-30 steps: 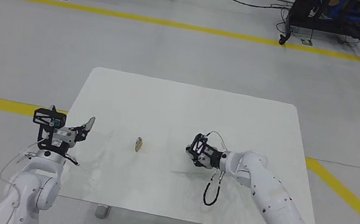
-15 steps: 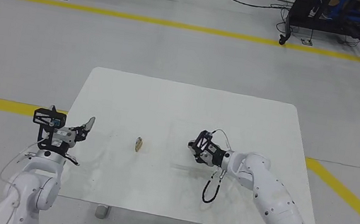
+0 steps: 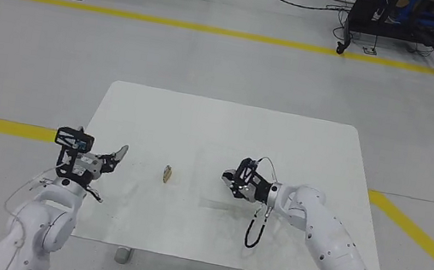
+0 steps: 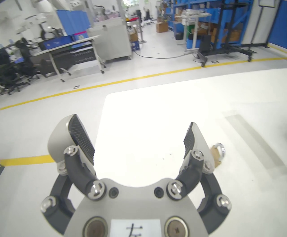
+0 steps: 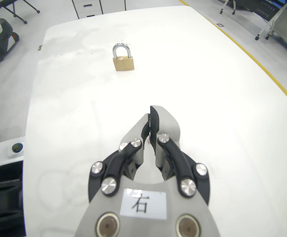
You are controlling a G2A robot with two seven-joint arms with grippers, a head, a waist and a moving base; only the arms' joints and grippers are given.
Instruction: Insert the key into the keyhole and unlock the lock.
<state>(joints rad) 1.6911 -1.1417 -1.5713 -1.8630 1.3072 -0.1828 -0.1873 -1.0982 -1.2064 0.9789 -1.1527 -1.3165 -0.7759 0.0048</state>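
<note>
Top view: one brass padlock (image 3: 167, 173) lies on the white counter (image 3: 227, 128) between two grippers. The left gripper (image 3: 117, 155) is at its 9 o'clock and the right gripper (image 3: 234, 180) at its 3 o'clock, both apart from it.

Left wrist view: the left gripper (image 4: 134, 132) is spread wide and holds nothing.

Right wrist view: the right gripper (image 5: 150, 116) is pinched on a thin sliver, seemingly the one key (image 5: 148, 133).

Probably best to steady the padlock's body first, then line the key up squarely with the keyhole.
</note>
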